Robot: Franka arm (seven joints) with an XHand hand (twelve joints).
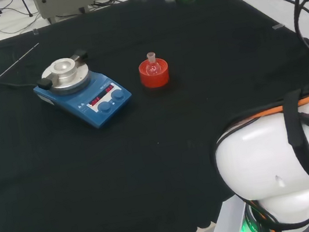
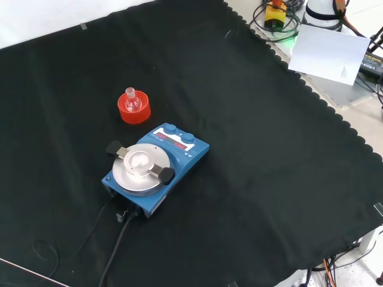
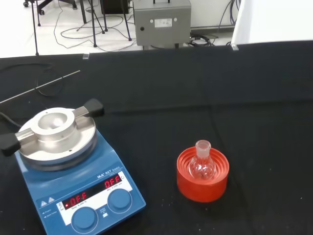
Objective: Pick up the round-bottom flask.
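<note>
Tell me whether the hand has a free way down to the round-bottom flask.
Probably yes: the round-bottom flask sits upright in its red stand, neck up, uncovered, with the hotplate standing apart from it.

**Even overhead light, matte black cloth, little glare**

Bright, diffuse room light falls from above. The black cloth worktop (image 2: 251,179) absorbs it, so shadows barely register. Soft highlights sit on the silver round metal plate of the blue stirrer (image 3: 54,129) and on the small clear glass round-bottom flask (image 3: 202,164). The white arm link (image 1: 279,161) nearest the head camera looks slightly soft.
</note>
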